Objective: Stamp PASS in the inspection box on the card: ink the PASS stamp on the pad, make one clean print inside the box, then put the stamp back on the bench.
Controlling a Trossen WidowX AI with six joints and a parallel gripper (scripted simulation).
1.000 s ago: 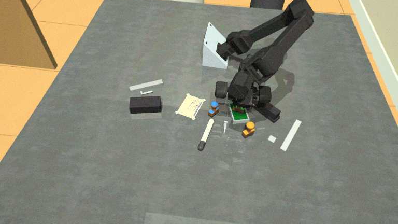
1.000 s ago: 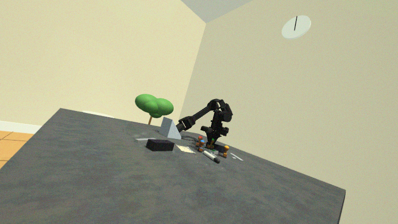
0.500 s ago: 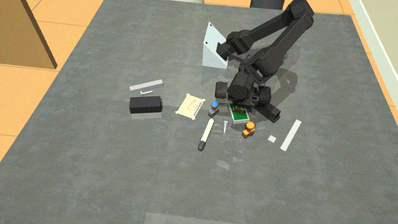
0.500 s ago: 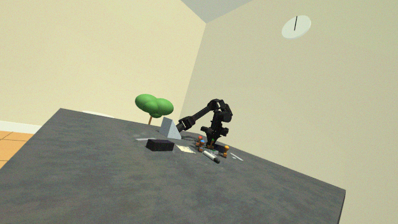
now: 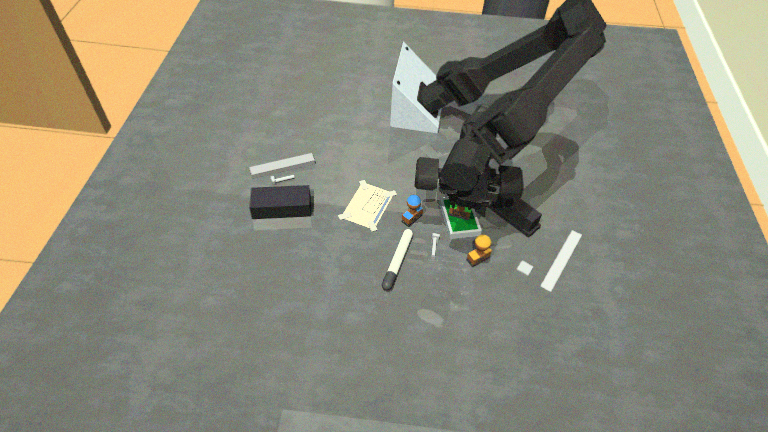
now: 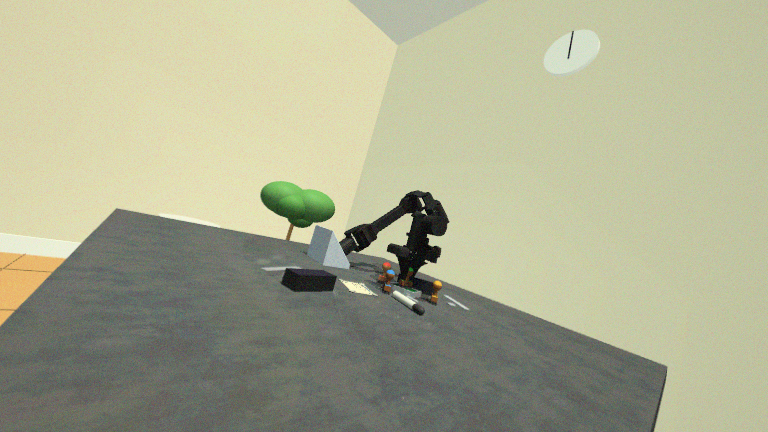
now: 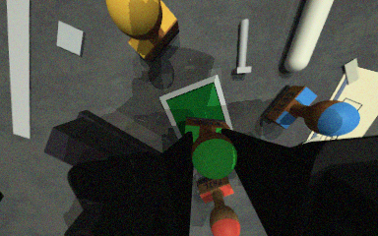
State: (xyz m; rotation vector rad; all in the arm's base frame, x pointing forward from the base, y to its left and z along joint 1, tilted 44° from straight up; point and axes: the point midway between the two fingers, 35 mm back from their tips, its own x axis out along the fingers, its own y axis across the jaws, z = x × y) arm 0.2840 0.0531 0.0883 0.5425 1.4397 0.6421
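My gripper (image 7: 207, 135) is shut on the green stamp (image 7: 215, 158) (image 5: 459, 211), which is upright with its knob up. Its base is over the upper part of the green ink pad (image 7: 197, 105) (image 5: 464, 225) in the top view; whether it touches the pad cannot be told. The word on its base is not readable. The cream card (image 5: 356, 206) (image 6: 357, 287) (image 7: 361, 86) lies taped at its corners, left of the pad in the top view. It has printed lines and a box outline; the wrist view shows only part of it.
A blue stamp (image 5: 413, 209) (image 7: 340, 119) stands between pad and card. An orange stamp (image 5: 481, 243) (image 7: 135, 15) and a red stamp (image 7: 225, 227) (image 6: 386, 265) stand near the pad. A marker (image 5: 399, 254), a black block (image 5: 280, 202) and a grey wedge (image 5: 410, 110) are also there.
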